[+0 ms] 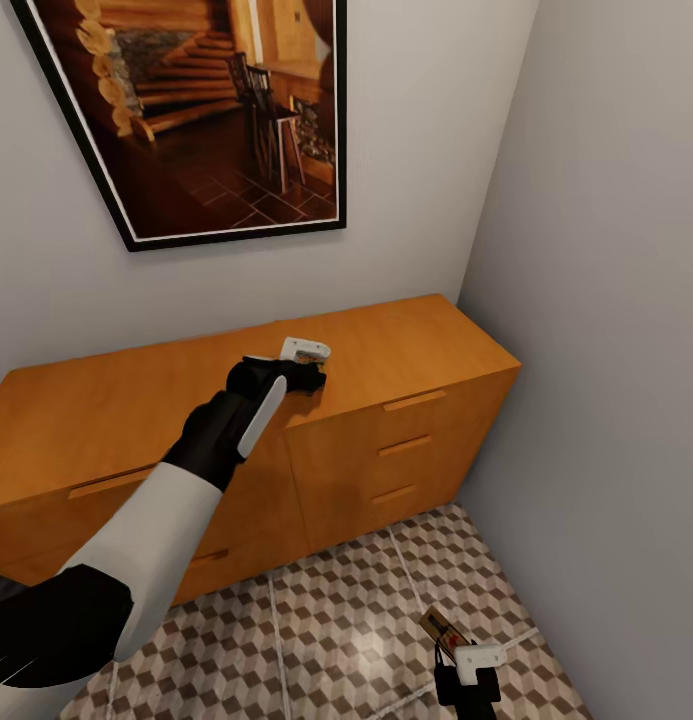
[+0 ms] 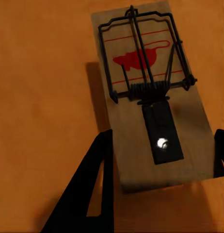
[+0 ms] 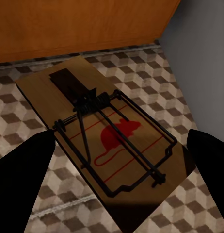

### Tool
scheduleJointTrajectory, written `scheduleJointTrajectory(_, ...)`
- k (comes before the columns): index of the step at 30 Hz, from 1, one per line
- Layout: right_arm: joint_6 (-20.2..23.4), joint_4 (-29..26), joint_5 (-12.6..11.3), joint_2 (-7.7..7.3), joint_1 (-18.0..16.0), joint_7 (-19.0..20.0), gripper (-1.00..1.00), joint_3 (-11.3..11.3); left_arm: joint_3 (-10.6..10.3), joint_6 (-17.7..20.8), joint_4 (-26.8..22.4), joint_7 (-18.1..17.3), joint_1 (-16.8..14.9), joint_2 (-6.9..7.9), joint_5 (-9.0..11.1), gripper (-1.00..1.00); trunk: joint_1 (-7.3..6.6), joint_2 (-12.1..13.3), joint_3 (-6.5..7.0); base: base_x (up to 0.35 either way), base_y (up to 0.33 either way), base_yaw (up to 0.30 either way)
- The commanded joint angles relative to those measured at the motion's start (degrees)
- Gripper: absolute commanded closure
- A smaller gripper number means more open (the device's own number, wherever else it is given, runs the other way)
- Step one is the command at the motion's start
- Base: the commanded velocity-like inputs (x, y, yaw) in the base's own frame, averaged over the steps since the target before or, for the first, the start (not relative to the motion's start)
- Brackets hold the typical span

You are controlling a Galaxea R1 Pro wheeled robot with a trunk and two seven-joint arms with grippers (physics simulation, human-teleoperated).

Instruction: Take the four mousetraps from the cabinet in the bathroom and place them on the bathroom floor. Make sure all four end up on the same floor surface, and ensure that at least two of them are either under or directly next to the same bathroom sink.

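Cube-tiled bathroom floor [image 1: 326, 620] – orange cabinet [image 1: 406, 350] (corner, grey walls [image 1: 606, 250]).

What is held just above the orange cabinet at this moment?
One mousetrap is held just above the cabinet top, between the closed fingers of the left gripper. From the head view the gripper covers it, so anything else beneath that arm cannot be seen.
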Motion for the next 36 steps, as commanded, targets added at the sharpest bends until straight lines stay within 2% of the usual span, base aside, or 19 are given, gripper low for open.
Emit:
scheduleJointTrajectory(1, 0.0, 0.1, 0.3, 0.0, 0.0, -0.6, 1.0, 0.4, -0.1, 0.3, -0.7, 0.7, 0.0, 0.02, 0.5, 1.0, 0.0, 0.0, -0.05, 0.0, 0.0, 0.0)
scheduleJointTrajectory(12, 0.0, 0.1, 0.3, -0.02, 0.0, -0.6, 1.0, 0.4, -0.1, 0.8, -7.6, 0.8, 0.0, 0.02, 0.5, 1.0, 0.0, 0.0, -0.05, 0.0, 0.0, 0.0)
scheduleJointTrajectory(20, 0.0, 0.1, 0.3, -0.03, 0.0, -0.6, 1.0, 0.4, -0.1, 1.2, -8.7, 0.8, 0.0, 0.07, 0.5, 1.0, 0.0, 0.0, -0.05, -0.006, 0.0, 0.0)
scheduleJointTrajectory(36, 0.0, 0.1, 0.3, -0.01, 0.0, -0.6, 1.0, 0.4, -0.1, 1.2, -7.5, 0.8, 0.0, 0.11, 0.5, 1.0, 0.0, 0.0, -0.05, -0.304, 0.0, 0.0)
